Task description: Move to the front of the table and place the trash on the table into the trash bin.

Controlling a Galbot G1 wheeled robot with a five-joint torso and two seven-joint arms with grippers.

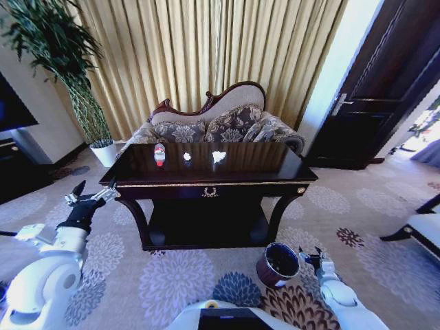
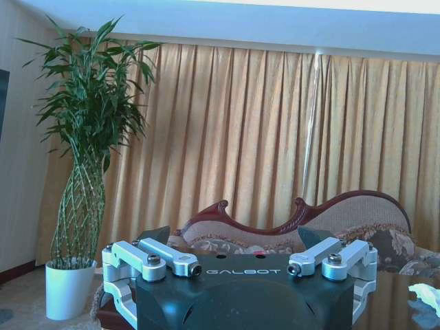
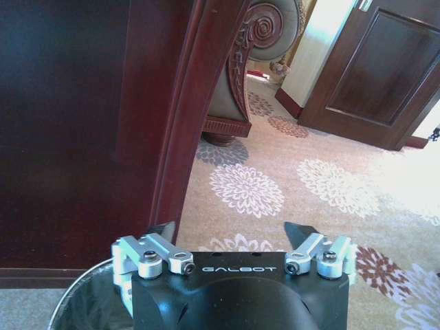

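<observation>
The dark glossy table (image 1: 275,172) stands straight ahead. On its top lie the trash: a clear bottle (image 1: 159,154) with a red label, a small white paper wad (image 1: 187,157) and a larger wad (image 1: 218,157). The maroon trash bin (image 1: 278,264) sits on the carpet by the table's front right leg. My left gripper (image 1: 93,194) hovers open and holding nothing off the table's left front corner. In the left wrist view its fingers (image 2: 155,235) spread wide, and a paper wad (image 2: 426,297) shows far off. My right gripper (image 1: 308,256) hangs open just right of the bin, its rim (image 3: 75,302) beside the fingers (image 3: 162,229).
A patterned sofa (image 1: 227,124) stands behind the table before gold curtains. A tall plant in a white pot (image 1: 104,152) is at the back left, a dark door (image 1: 378,103) at the right. A carved table leg (image 3: 185,117) rises close to the right gripper. Floral carpet spreads around.
</observation>
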